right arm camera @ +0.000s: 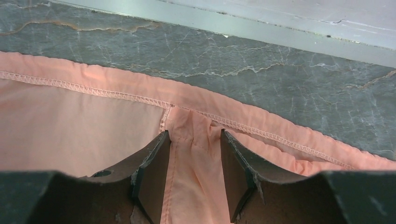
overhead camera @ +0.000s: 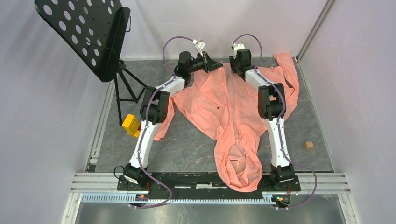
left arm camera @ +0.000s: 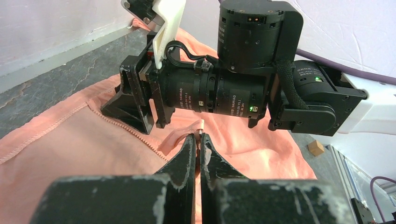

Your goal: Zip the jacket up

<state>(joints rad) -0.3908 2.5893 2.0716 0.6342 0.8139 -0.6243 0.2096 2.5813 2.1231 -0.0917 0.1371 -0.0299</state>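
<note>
Currently the salmon-pink thin-fabric hooded jacket point(overhead camera: 210, 102) is lying spread on the grey marbled counter point(overhead camera: 187, 144), its hood pointing to 6 o'clock. At its 12 o'clock hem, the left hand point(left arm camera: 199, 140) is pinching a bit of the fabric, fingers pressed together. The right hand point(right arm camera: 194, 140), half spread, is straddling a fabric fold.

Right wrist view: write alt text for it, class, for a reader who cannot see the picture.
The right gripper, its two dark fingers apart, straddles a wrinkled strip of the salmon-pink jacket just inside its stitched hem. Beyond the hem lies the grey veined table, then a pale wall base.
</note>
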